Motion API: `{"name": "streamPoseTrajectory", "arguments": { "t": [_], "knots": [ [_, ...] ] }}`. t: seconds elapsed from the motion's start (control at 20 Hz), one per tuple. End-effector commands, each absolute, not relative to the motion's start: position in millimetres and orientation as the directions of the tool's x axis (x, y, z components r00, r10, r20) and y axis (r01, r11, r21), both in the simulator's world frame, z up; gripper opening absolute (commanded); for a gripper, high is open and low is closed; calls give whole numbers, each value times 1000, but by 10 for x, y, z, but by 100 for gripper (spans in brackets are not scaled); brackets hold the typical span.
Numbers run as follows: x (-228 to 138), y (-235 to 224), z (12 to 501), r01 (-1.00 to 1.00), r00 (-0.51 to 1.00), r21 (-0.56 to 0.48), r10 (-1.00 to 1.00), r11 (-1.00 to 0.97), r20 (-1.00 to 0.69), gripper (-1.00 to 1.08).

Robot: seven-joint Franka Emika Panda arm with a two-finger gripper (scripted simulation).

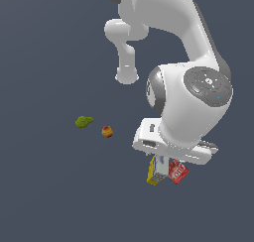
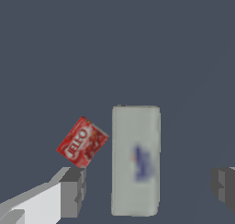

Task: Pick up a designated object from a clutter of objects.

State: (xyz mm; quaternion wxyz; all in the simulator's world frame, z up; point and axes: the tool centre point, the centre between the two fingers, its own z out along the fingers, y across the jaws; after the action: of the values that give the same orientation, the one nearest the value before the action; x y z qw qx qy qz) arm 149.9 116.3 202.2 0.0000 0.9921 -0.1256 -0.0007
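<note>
The yellow-sided box (image 1: 155, 172) with a grey-white face and blue marks (image 2: 136, 159) lies low and right of centre in the exterior view, under the arm's gripper (image 1: 166, 167). The gripper's fingers (image 2: 73, 191) stand spread wide on either side of it, not touching. A red Jell-O packet (image 2: 82, 142) lies just beside the box. A green lumpy fruit (image 1: 84, 121) and small orange-red ball (image 1: 107, 132) lie well apart, left of centre.

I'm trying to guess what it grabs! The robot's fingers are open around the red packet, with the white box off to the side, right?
Not quite. The wrist view shows the open fingers on either side of the white box. The red packet is the thing off to the side, outside the fingers.
</note>
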Motion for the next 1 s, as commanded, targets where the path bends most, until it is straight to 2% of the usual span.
{"name": "streamPoseTrajectory", "arguments": {
  "t": [0.0,0.55,0.9,0.95],
  "knots": [
    [1500,1160,2011,-250,968,0,-250,-968,-1,100],
    [1493,1163,1567,-252,968,0,-252,-968,0,100],
    [1510,1163,1521,-252,968,0,-252,-968,0,100],
    [1510,1163,1521,-252,968,0,-252,-968,0,-100]
  ]
}}
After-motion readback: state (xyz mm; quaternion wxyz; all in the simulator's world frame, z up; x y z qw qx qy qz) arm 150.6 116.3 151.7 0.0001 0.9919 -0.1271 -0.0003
